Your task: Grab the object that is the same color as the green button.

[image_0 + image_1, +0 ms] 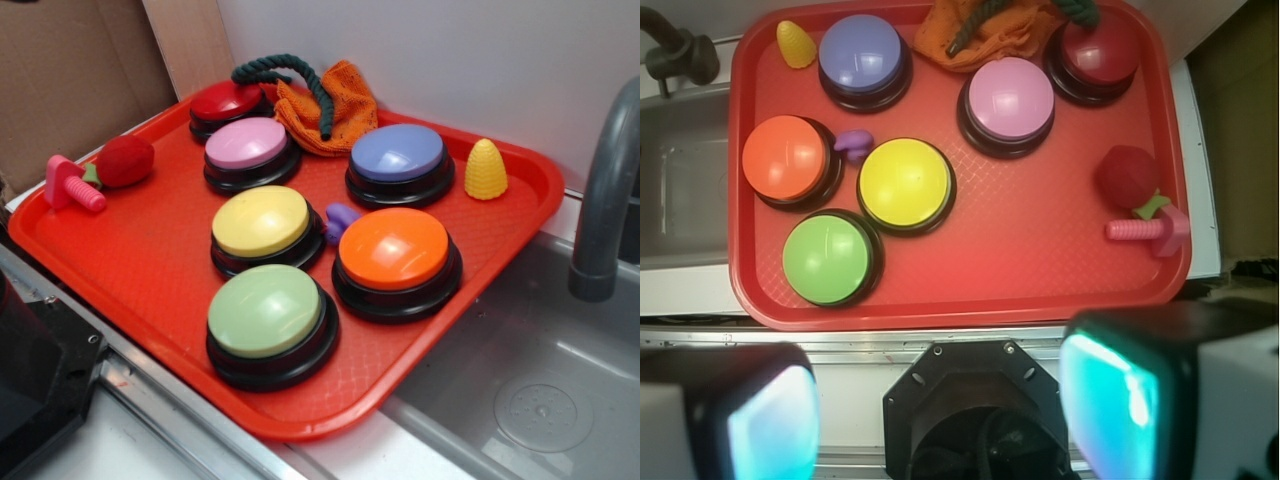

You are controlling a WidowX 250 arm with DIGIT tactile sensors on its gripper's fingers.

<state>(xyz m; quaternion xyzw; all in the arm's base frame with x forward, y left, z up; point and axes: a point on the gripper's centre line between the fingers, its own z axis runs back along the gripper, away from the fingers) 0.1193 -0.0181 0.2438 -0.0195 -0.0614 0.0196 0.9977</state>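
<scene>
Rope (300, 78): thick, twisted, looped.

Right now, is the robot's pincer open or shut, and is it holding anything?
Pincer: open and holding nothing. Its two pads sit wide apart at the near edge of the red tray, away from the green rope.

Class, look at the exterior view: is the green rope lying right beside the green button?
No. The green rope lies on the orange cloth at the tray's far edge, while the green button sits at the near edge.
</scene>
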